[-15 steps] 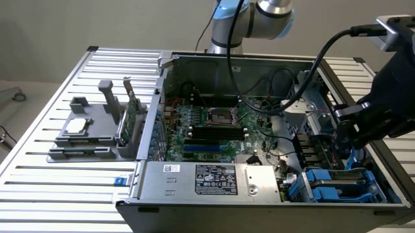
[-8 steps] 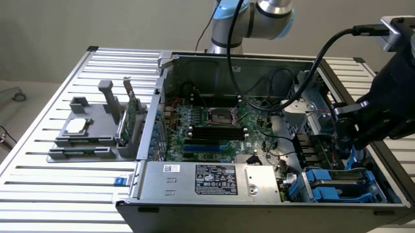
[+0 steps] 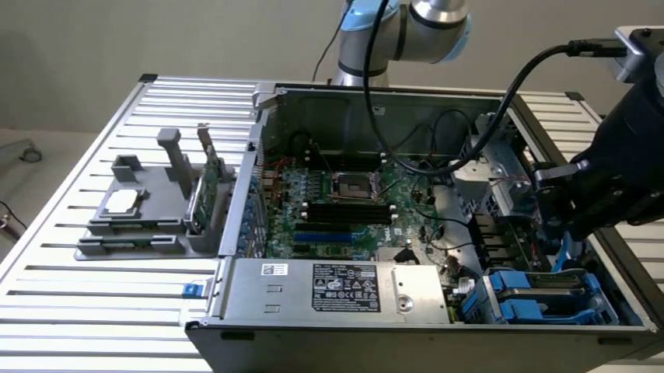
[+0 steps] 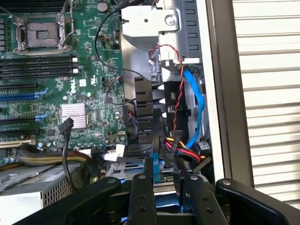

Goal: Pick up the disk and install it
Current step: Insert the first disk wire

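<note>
Closest up in the wrist view: black gripper (image 4: 164,182), its two fingers (image 4: 140,201) about half way shut. Between them, no disk, the drive bay's metal and blue parts showing through the gap. The gripper hanging over a corner of the open computer case (image 4: 213,93), right above a bunch of coloured wires (image 4: 180,152). Further off, a blue flat cable (image 4: 197,101) and a twisted red and black wire (image 4: 177,89) running up beside the case wall. Beyond those, the green main board (image 4: 70,89) with a little silver heat block (image 4: 72,115).

Seen from the exterior view: gripper low at the exterior view's right, down inside the case by the side wall. Just below it, blue drive holders (image 3: 539,299) in the near corner. Next to those, a grey power box (image 3: 332,287) with a label. Outside the case, on the ribbed metal table (image 3: 104,303), a grey stand (image 3: 145,214) holding a small silver chip (image 3: 123,202) and a thin green card (image 3: 213,186).
</note>
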`<state>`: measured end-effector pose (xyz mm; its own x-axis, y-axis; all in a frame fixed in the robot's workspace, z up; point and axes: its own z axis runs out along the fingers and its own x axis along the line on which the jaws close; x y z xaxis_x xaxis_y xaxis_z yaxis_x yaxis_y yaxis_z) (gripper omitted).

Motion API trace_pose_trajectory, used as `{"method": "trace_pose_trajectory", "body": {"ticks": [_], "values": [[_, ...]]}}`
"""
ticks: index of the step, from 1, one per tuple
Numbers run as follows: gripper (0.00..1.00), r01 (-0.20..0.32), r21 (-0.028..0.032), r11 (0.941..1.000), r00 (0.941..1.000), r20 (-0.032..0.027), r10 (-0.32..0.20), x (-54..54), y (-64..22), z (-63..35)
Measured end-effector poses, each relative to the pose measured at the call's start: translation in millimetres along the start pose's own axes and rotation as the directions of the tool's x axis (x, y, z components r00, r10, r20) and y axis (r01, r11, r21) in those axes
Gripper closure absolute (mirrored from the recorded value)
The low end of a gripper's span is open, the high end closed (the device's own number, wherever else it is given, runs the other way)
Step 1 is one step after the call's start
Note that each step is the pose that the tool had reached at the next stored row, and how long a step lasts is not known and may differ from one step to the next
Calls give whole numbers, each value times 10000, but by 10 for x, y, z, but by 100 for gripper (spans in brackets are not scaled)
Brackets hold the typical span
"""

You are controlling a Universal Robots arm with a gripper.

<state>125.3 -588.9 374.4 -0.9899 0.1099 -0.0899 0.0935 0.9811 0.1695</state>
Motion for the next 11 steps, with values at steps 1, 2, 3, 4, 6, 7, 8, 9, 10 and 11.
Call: {"method": "trace_pose_trajectory", "body": {"ticks": [1,2,3,4,6,7,8,9,10,11], "values": [[69,-48,1,10000,10000,35,48,0,2,1],[69,-92,1,10000,9999,77,92,-1,5,1],[69,-129,1,9999,9998,125,129,-1,8,1],[69,-163,-2,9999,9997,178,163,-2,12,3],[69,-236,-5,9997,9992,313,236,-2,18,4],[69,-269,7,9996,9988,398,268,-2,20,5],[69,-292,31,9996,9984,481,290,-1,22,8],[69,-320,58,9995,9979,561,317,-1,23,11],[69,-350,97,9993,9974,631,343,-1,23,14],[69,-362,172,9992,9970,697,350,0,23,17]]}}
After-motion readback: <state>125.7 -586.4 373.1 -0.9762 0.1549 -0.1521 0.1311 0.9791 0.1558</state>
